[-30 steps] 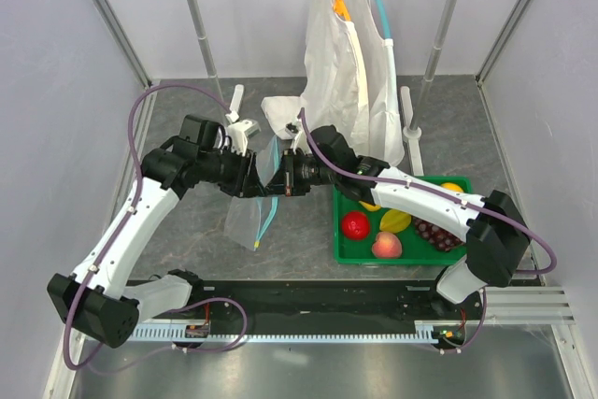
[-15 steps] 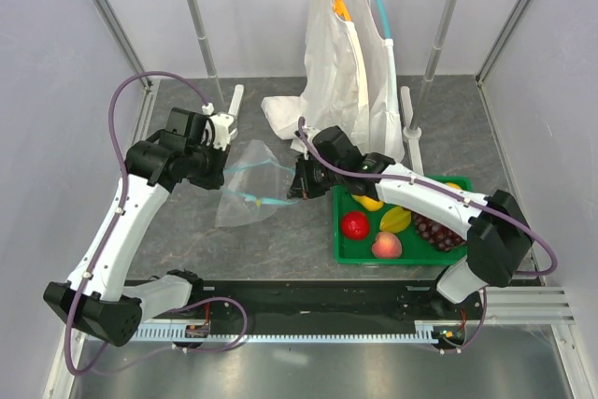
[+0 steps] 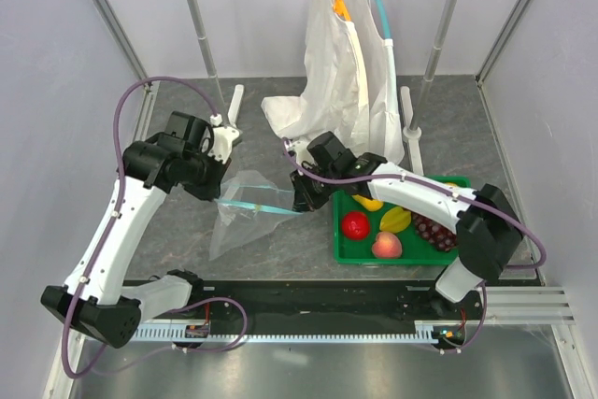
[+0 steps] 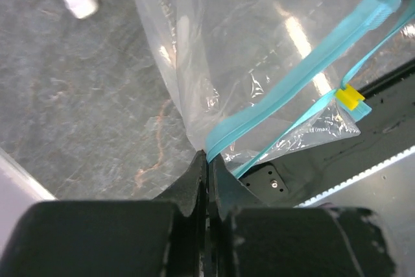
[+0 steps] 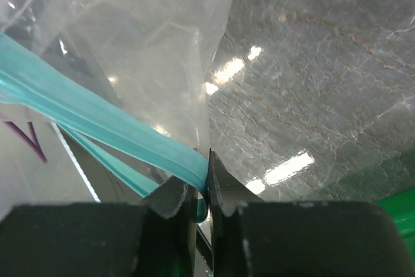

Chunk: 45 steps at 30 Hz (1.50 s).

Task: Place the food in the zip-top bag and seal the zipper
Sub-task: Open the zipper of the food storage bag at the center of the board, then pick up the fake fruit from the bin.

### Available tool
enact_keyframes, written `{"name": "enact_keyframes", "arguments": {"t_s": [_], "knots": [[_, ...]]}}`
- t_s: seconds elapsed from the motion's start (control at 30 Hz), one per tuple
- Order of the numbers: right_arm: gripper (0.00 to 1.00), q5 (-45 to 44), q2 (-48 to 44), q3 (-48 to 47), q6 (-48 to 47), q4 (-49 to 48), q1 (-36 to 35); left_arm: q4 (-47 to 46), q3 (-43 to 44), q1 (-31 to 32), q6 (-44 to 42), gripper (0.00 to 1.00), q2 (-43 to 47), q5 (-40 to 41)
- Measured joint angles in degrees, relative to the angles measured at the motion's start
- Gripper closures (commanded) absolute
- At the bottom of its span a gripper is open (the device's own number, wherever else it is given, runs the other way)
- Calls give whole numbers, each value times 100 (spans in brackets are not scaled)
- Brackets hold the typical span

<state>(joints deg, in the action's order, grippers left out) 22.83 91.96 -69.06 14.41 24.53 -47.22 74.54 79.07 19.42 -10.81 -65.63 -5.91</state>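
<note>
The left jaws and the right jaws each pinch shut on one end of the zipper (image 3: 257, 206), which we take as stretching the zip-top bag (image 3: 238, 231) taut over the worktop (image 3: 177, 240) while the food (image 3: 387, 245) waits in the green tray (image 3: 336, 242).

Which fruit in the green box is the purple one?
The bunch of grapes, on the right side of the green tray, beside the peach. The other fruits are red, yellow or pinkish-orange.
</note>
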Motion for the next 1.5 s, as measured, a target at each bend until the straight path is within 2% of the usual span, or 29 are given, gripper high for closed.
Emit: {"name": "enact_keyframes", "arguments": {"t_s": [0.13,0.23,0.27,0.33,0.37,0.43,0.63,0.9,1.03,1.33,1.5], "knots": [[80,15,260,2,-319,131,-33,-61,-579,-4,-68,98,4,-210],[73,-133,356,2,-511,208,-31,-144,-927,-7,-90,98,-160,-269],[59,-201,367,2,-564,236,-31,-190,-990,-7,-92,98,-243,-295],[47,-308,367,0,-649,319,-31,-297,-1036,-7,-103,98,-389,-334],[33,-352,367,0,-664,354,-31,-345,-1036,-7,-107,98,-435,-352],[20,-433,367,-22,-743,474,-31,-435,-1036,-7,-111,98,-476,-402],[4,-533,157,-389,-914,949,-31,-577,-1036,-13,-116,98,-492,-647],[2,-507,-1276,-649,-1716,1434,-24,-629,-1036,-11,-114,98,-664,-809],[2,-474,-1871,-595,-2433,1788,-24,-678,-1036,-11,-111,98,-734,-876],[2,-1270,-2223,997,-4092,2535,-24,-739,-1036,-11,-111,98,-785,-970],[2,-1582,-2225,1598,-4725,2282,-22,-741,-1036,-11,-111,98,-787,-970]]}}
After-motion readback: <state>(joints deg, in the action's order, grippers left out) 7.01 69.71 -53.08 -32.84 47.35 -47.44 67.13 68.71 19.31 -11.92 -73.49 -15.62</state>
